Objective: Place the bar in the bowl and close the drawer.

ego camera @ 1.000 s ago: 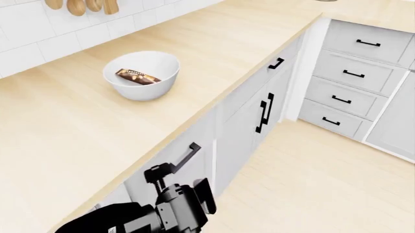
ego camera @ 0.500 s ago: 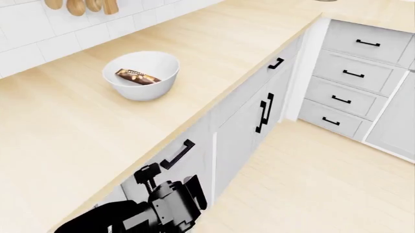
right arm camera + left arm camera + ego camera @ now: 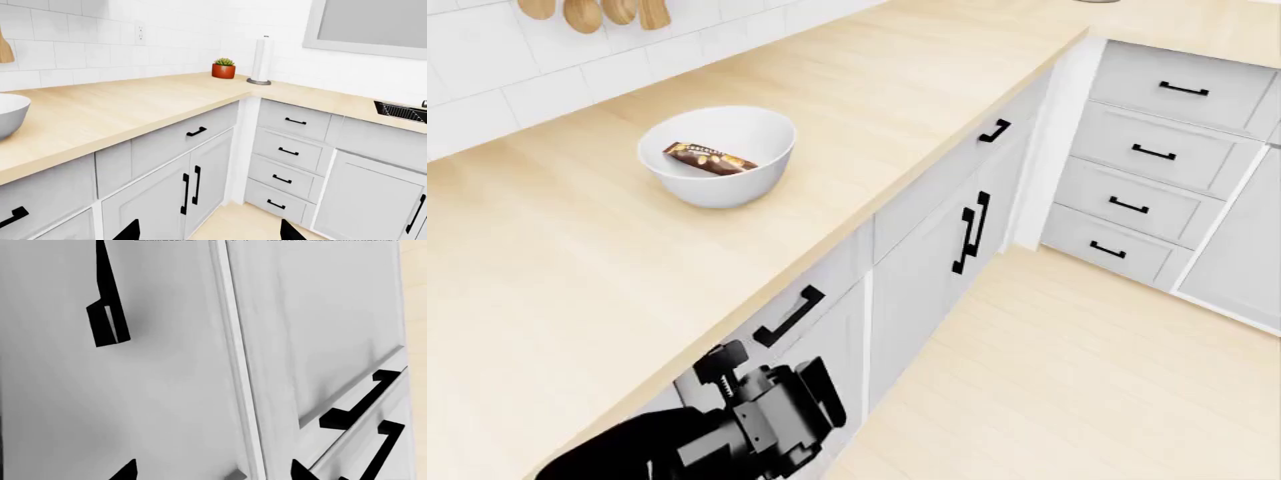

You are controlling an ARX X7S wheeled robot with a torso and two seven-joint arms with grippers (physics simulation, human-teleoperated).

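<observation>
End effector (image 3: 777,398) below wooden countertop (image 3: 587,290)

1. Drawer front (image 3: 100,390): light grey panel, filling one side of the view.
2. Black bar handle (image 3: 107,315): mounted on that panel.
3. Cabinet doors (image 3: 320,330): grey, beside the drawer past a narrow seam.
4. Two door handles (image 3: 363,400): black, close together.
5. Left gripper (image 3: 213,472): only two dark fingertips (image 3: 127,471) show, apart.

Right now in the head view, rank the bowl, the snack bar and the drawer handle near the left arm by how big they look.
1. The bowl, clearly largest.
2. The drawer handle, though it sits nearer the camera, so this is unsure.
3. The bar, lying inside the bowl and looking close to the handle's length.
</observation>
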